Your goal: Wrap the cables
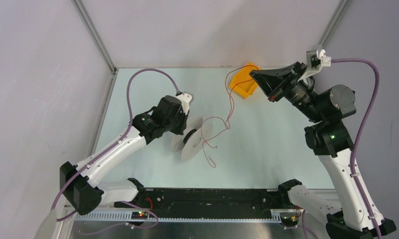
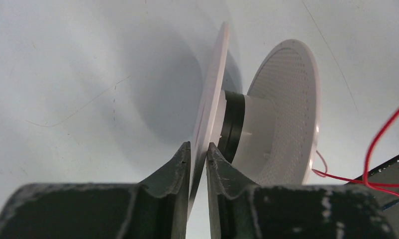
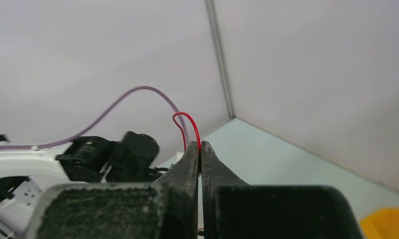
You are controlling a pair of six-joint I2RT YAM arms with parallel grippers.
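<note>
Top external: shows a white spool [image 1: 190, 141] standing on edge mid-table [image 1: 267, 149], gripped by the left gripper [image 1: 184, 128]. Left wrist confirms it: clenched on the rim of one flange [image 2: 211, 94], fingers [image 2: 172, 169] either side of the thin disc, black hub [image 2: 234, 124] and perforated second flange [image 2: 292, 99] just beyond.

Right wrist: shows the right gripper [image 3: 200, 149] pinched tight on the cable [image 3: 195, 134], with a small red loop poking up above the fingertips. From above, hangs raised over the far right of the table, just beside a yellow bin [image 1: 243, 82].

Cable path: drops from that pinch in loose loops toward the spool, touching or crossing the perforated flange, with a tail lying on the table in front. No obvious turns on the hub in the left wrist view, though can't tell for the hidden side.

Reads as start of winding: spool held, wire held, almost all of it off the hub.

Next move, as a judgement:
- needs the slack taken up gently first
- then laying the wire into the gap between the flanges and circling the hub, or turning the spool
- needs light, steady tension

Risks: slipping out of the pinch, catching on a flange edge, mid-span loop pulling into a knot.
</note>
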